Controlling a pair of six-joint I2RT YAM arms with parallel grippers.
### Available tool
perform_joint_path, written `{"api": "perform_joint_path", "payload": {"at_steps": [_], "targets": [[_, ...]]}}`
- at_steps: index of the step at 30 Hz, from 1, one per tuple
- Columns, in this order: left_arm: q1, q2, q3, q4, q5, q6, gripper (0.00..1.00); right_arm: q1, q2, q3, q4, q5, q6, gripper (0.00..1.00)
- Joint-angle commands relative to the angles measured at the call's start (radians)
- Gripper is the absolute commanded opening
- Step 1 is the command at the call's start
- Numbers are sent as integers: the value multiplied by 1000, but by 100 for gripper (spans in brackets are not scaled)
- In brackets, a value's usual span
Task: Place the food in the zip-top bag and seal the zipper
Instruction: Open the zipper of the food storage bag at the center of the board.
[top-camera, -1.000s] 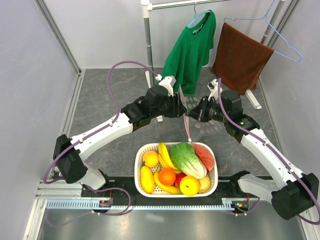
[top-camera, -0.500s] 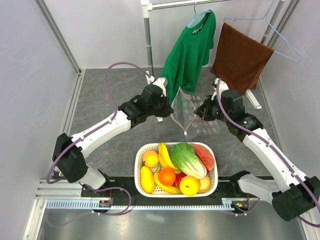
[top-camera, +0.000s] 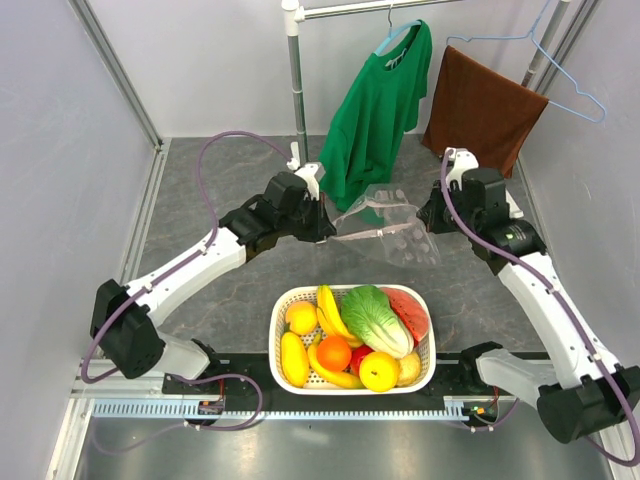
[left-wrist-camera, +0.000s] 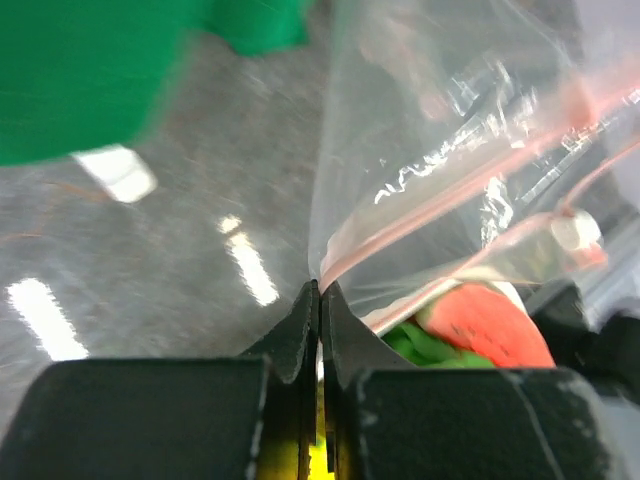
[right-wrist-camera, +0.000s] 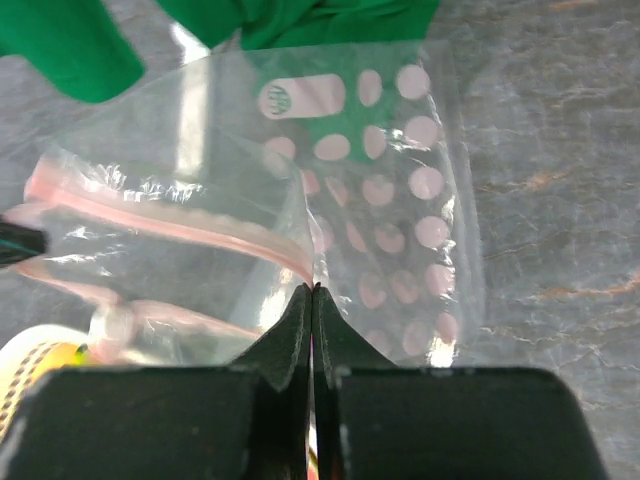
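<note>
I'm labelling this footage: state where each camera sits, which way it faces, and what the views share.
Top external: above and behind the arms, looking down on the basket, the bag and both arms.
Left wrist: on the left arm, looking along its shut left fingers pinching the bag's zipper.
Right wrist: on the right arm, looking along its shut right fingers pinching the same zipper.
Shared: both wrist views show zipper and green shirt.
</note>
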Motion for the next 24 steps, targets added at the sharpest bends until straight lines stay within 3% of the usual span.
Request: {"api": "perform_joint_path", "payload": {"at_steps": [1,4,10,14,15,18,21,24], "targets": [[-3,7,10,24,263,40,2,-35,-73,39,-44,-165,-39,0],[-49,-12,19,81,325,80,2,-34,-116,-1,-41,-264,-15,0],[-69,-61,-21,87,373,146,9,-35,-186,-33,-111,-294,-41,0],[-69,-105,-47,92,462,215,34,-34,-220,-62,-128,-348,-32,0],[-69,-119,-51,93,485,229,50,-34,-223,-72,-128,-353,-30,0],[-69,-184,-54,95,570,325,63,-34,-234,-101,-130,-382,-27,0],[-69,-251,-33,78,719,524,76,-34,-238,-125,-119,-394,-12,0],[-89,-270,8,17,813,759,79,-34,-235,-136,-115,-387,-4,0]]}}
